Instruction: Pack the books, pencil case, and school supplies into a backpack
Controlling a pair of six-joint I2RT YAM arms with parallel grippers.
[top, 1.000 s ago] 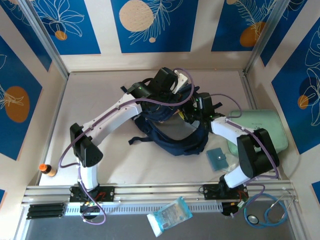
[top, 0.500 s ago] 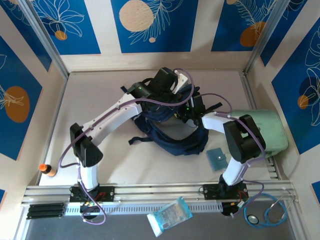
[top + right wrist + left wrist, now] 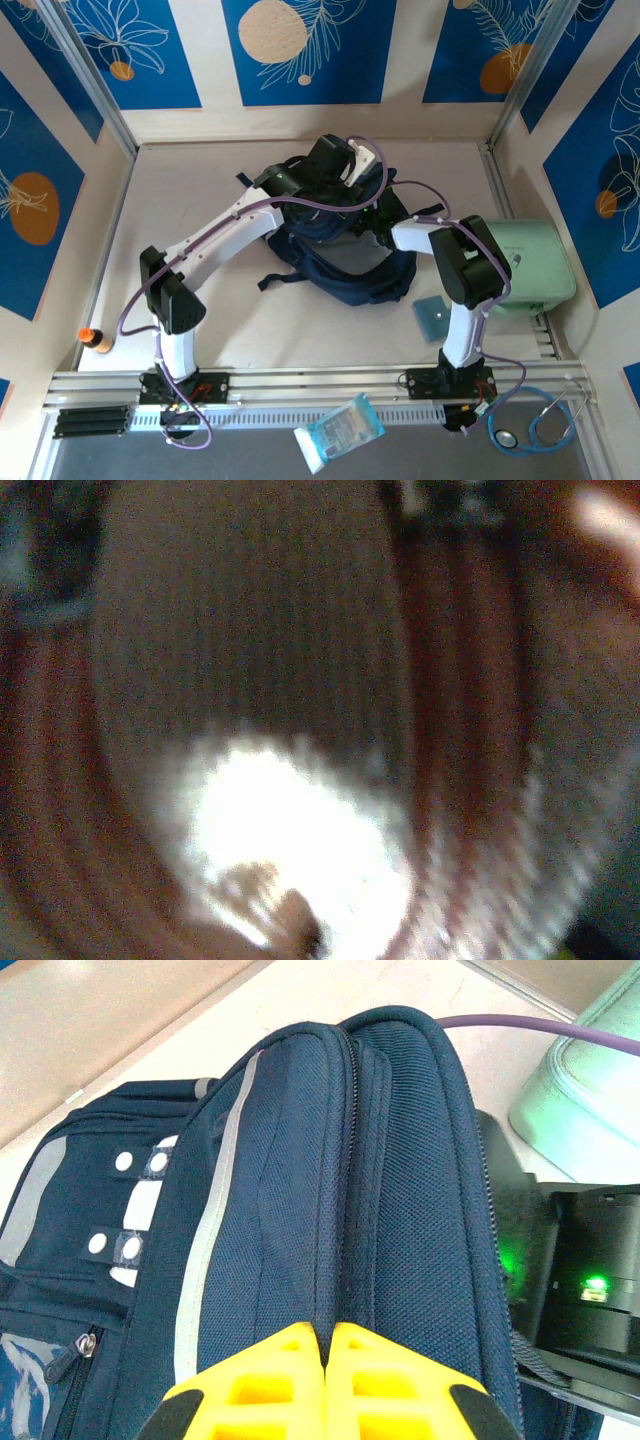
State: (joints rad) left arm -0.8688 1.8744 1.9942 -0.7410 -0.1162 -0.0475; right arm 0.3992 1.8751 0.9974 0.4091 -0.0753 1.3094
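In the middle of the table (image 3: 185,180) lies the dark navy backpack (image 3: 345,268), with black straps trailing off to its left. At its far end the left gripper (image 3: 325,1360) has its yellow fingertips pressed together, clamped on the ridge of fabric beside the zip. In the left wrist view the pale stripe (image 3: 215,1230) and grey-white patches (image 3: 135,1205) of the pack's front run off to the left of that fold. The right arm (image 3: 468,270) bends at the elbow and reaches left, and the right gripper (image 3: 380,217) is sunk into the backpack's right side. Whether its claw is apart or together cannot be told: its own camera gives a dark brown blur with one bright patch. The mint-green case (image 3: 530,262) sits just right of that arm. The flat teal pad (image 3: 433,318) lies near the backpack's near right corner, apart from it. The orange-capped tube (image 3: 95,338) sits well away at the near left edge. Nearer than the arm bases lie a plastic-wrapped packet (image 3: 340,430) and a stethoscope (image 3: 530,425).
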